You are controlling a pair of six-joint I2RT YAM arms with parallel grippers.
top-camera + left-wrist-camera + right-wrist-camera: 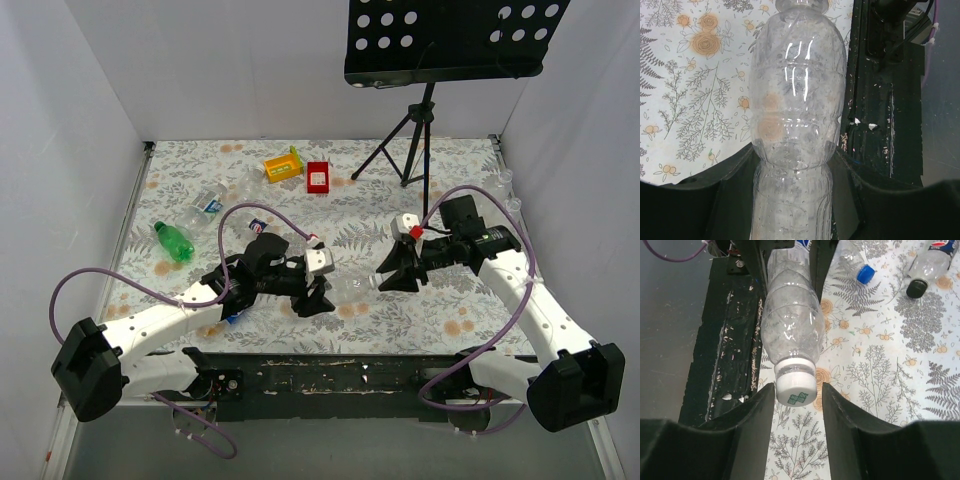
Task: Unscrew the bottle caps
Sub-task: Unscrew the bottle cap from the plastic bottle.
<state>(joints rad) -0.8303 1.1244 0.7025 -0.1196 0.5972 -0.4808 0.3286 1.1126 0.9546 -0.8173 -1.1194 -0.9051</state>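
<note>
Left wrist view: the left tool (792,165) is seen pressed onto the body of a clear bottle (797,85), one finger against each side. The flowered table (690,100) can be seen straight through the bottle's wall, so it is taken to be empty. The bottle is held lying over the table, a little in from the near edge, its neck turned toward the right tool (797,392). Between that tool's fingers the white bottle cap (795,386) is placed, still on the neck. One finger is touching it and a sliver of table is seen beside the other; the cap is not pinched.

Beyond the right tool, beside the held bottle, a blue cap (866,274) and a dark cap (916,288) are seen on two further bottles (935,261) laid on the table, the dark-capped one blue-labelled. Well out from the left tool, toward the left wall, a green bottle (173,240) is laid. Behind both tools a yellow tray (283,165) and a red tray (318,177) are set side by side; their contents are too small to be made out.
</note>
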